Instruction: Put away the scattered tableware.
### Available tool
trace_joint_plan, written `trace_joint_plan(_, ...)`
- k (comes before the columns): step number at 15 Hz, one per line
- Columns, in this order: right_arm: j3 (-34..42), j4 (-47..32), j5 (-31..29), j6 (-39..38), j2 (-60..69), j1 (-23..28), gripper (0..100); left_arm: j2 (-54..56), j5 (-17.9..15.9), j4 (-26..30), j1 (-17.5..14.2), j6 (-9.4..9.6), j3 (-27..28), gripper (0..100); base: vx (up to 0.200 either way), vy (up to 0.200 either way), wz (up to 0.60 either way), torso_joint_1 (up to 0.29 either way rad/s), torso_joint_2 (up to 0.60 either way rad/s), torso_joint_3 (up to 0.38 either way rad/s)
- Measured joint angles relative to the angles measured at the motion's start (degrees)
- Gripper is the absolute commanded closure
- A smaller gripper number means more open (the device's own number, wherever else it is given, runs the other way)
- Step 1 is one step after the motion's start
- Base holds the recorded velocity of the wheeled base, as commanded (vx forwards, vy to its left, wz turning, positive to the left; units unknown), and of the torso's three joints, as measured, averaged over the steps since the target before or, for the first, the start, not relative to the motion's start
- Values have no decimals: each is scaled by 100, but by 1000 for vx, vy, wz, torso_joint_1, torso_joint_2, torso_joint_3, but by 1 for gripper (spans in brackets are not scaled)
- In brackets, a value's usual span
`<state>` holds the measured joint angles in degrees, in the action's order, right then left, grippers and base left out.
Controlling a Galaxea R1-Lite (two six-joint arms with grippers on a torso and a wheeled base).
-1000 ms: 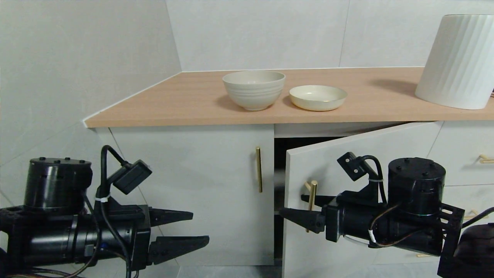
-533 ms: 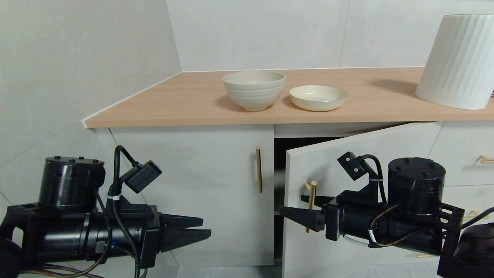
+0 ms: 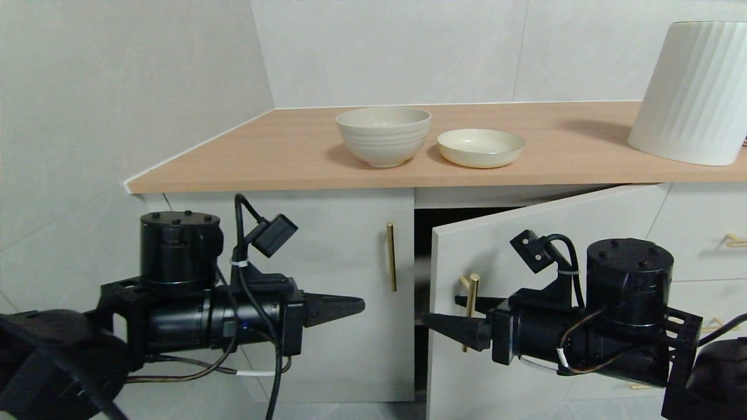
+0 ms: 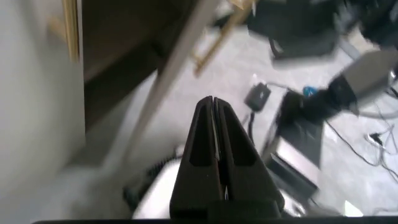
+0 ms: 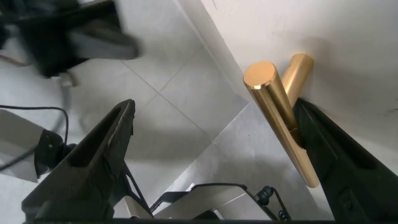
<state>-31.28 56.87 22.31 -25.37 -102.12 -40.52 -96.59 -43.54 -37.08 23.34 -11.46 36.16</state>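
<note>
A deep cream bowl (image 3: 383,135) and a shallow cream dish (image 3: 480,147) stand side by side on the wooden countertop (image 3: 280,157). Below them the right cabinet door (image 3: 554,227) is ajar. My right gripper (image 3: 450,313) (image 5: 211,115) is open, its fingers straddling that door's gold handle (image 3: 471,290) (image 5: 280,118), which lies close to one finger. My left gripper (image 3: 357,304) (image 4: 212,106) is shut on nothing and points right across the front of the closed left door, level with its lower handle.
The left cabinet door (image 3: 315,280) is closed and has a gold bar handle (image 3: 391,256). A tall white ribbed container (image 3: 694,93) stands on the counter at the right. Drawers with gold handles (image 3: 734,239) lie further right. A tiled wall bounds the left.
My left gripper went from open to shut while that arm rose and moved right toward the cabinet doors. The right arm, bowl and dish stayed put.
</note>
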Motion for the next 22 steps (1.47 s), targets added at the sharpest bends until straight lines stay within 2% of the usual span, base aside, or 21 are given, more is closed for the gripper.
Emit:
trace_joint_plan(2,13,4,0,0,0,-10,0,-639,129,-752,121,24,122,100,0,0,0,0,0,0)
trace_joint_plan(3,33,13,0,2,-2,-11,0,-984,244,-1245,188,24,140,100,0,0,0,0,0,0)
trace_joint_plan(4,37,17,0,2,-5,-21,0,-1331,499,-1965,291,-15,166,100,0,0,0,0,0,0)
trace_joint_plan(6,59,17,2,2,-6,-40,0,-1849,1007,-3053,571,-268,188,100,0,0,0,0,0,0)
trace_joint_plan(7,74,20,5,5,-6,-44,0,-2061,1101,-3343,689,-378,196,100,0,0,0,0,0,0)
trace_joint_plan(10,100,15,10,6,-6,-51,0,-2405,1163,-3416,811,-406,257,100,0,0,0,0,0,0)
trace_joint_plan(13,111,15,18,6,-5,-51,0,-2597,1571,-3743,1012,-413,411,100,0,0,0,0,0,0)
trace_joint_plan(22,152,9,10,82,20,-21,0,-2951,1646,-3756,1351,-413,1053,100,0,0,0,0,0,0)
